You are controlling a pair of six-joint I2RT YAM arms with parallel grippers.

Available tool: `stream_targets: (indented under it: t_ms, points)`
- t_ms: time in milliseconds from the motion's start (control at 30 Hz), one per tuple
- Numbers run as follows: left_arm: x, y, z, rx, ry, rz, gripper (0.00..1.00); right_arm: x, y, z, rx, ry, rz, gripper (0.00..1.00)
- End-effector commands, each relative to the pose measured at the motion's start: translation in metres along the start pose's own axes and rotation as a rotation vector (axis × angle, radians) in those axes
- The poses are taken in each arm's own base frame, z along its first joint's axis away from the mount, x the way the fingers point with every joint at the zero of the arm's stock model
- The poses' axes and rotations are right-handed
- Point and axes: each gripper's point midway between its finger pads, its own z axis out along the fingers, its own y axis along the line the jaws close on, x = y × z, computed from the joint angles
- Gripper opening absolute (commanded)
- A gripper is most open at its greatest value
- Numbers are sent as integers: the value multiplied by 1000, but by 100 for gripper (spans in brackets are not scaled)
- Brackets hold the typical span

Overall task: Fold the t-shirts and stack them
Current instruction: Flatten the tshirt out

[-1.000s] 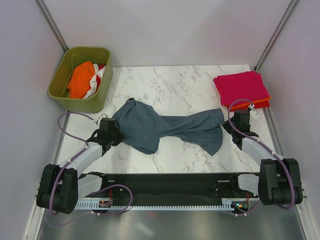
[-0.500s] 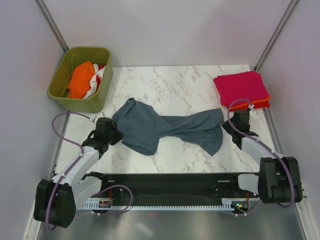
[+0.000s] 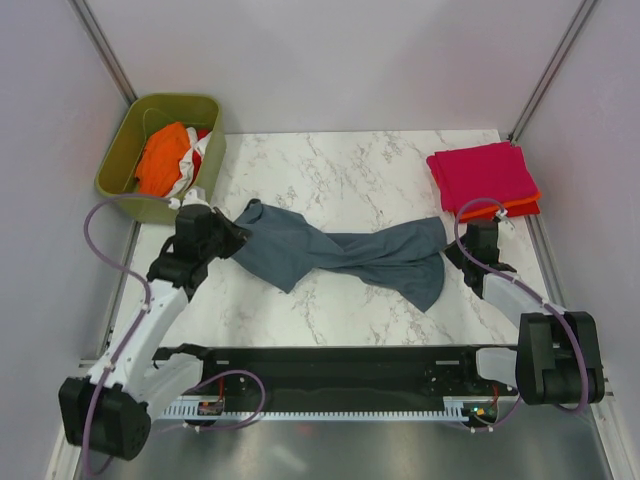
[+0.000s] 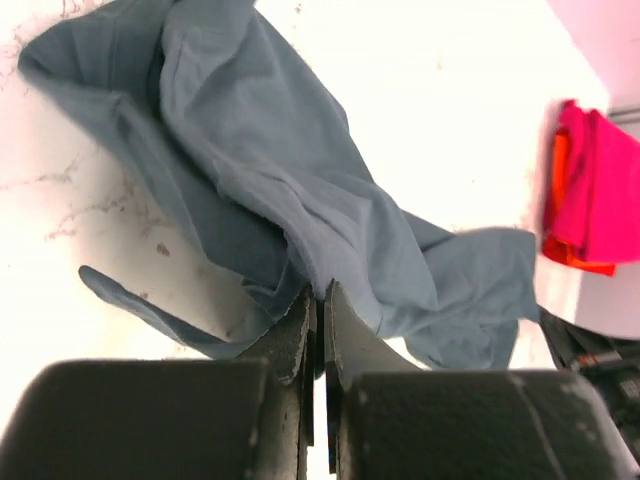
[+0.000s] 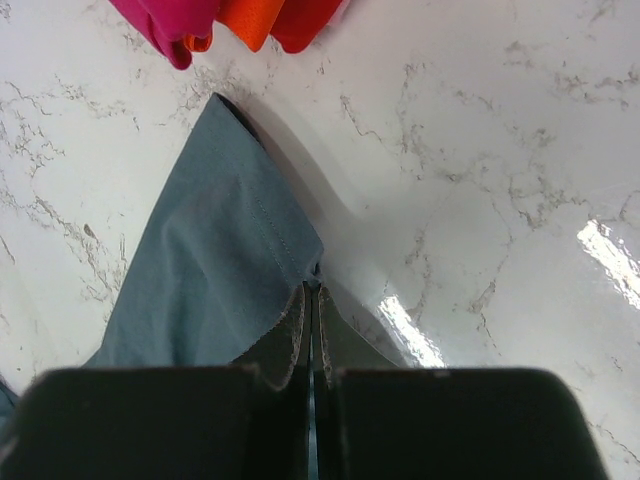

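Your grey shirt [image 3: 340, 255] lies stretched across the middle of the marble table [image 3: 350, 165], running from 9 o'clock to 3 o'clock in the overhead view. It is twisted and bunched near its centre, and it is not folded.

Your left gripper [image 3: 228, 240] sits at the 9 o'clock end. In the left wrist view its jaws are pressed together with only a hairline between them, and a fold of the grey cloth is pinched at the tips. A loose strip of the shirt trails off toward 8 o'clock on the table.

Your right gripper [image 3: 462, 252] sits at the 3 o'clock end. Its wrist camera shows the jaws closed just as tight, nipping the stitched hem at a corner of the same shirt. That corner fans out flat on the table toward 11 o'clock.

At 2 o'clock on the table you have a folded pink shirt [image 3: 485, 172] resting on a folded orange-red shirt [image 3: 527, 209], whose edge peeks out along the near and right sides. This stack is near the right gripper but does not touch it.

At 10 o'clock, on the table's back left corner, stands the green bin [image 3: 118, 178]. It holds a crumpled orange shirt [image 3: 160, 160] and a white and red shirt [image 3: 197, 148] beside it. The left gripper is just beside the bin's near corner.
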Motion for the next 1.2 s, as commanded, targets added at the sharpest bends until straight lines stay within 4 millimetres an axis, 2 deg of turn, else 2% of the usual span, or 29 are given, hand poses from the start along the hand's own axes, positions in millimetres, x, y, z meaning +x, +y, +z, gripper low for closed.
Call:
stream_targets:
  t_ms: [0,33,67,100,200,233,267,300,333,400,433,567,633,733,800,867,967,1000,1033,1100,1133,1167]
  points:
    - [1,10,37,-87,48,16,2,-4,5,1,-22,-18,5,0]
    - [5,9,45,-85,83,15,2,-5,5,1,-24,-20,6,0]
    - [12,9,61,-97,131,12,2,-5,5,1,-22,-22,4,0]
    - [16,1,67,-63,162,1,2,-6,5,0,-22,-27,5,0]
    - [15,-9,72,-34,167,-21,2,-7,4,-1,-19,-30,2,0]
    - [16,-5,70,-47,154,-22,2,-8,4,-1,-18,-33,2,0]
    - [13,-1,67,-59,130,-20,2,-9,4,-1,-18,-35,2,0]
    - [1,1,57,-76,63,-16,2,-7,4,-1,-18,-32,3,0]
    - [4,15,51,-121,56,-13,2,-8,4,-1,-19,-34,2,0]
    - [4,27,38,-163,33,1,2,-7,6,-1,-27,-26,4,0]
    - [13,36,26,-182,45,11,2,-6,5,-1,-27,-21,2,0]
    - [44,62,3,-201,90,-9,2,-2,7,-1,-43,-7,8,0]
    - [60,68,-9,-165,103,-39,2,-1,7,-1,-46,-3,11,0]
    - [73,76,-18,-150,107,-78,2,0,9,-2,-57,-1,13,0]
    - [73,75,-22,-133,87,-97,2,2,10,-1,-62,5,15,0]
    - [75,79,-14,-157,96,-116,2,2,11,-1,-66,7,19,0]
    - [62,69,0,-154,82,-108,2,4,10,0,-64,14,18,0]
    - [64,73,11,-190,100,-102,2,3,10,0,-66,14,17,0]
    - [51,61,19,-156,67,-89,2,3,9,0,-62,12,17,0]
    - [49,62,38,-179,81,-77,2,3,8,0,-59,8,14,0]
    - [38,53,48,-159,53,-69,2,3,7,0,-56,5,15,0]
    - [35,51,55,-159,48,-65,2,2,6,0,-53,-1,14,0]
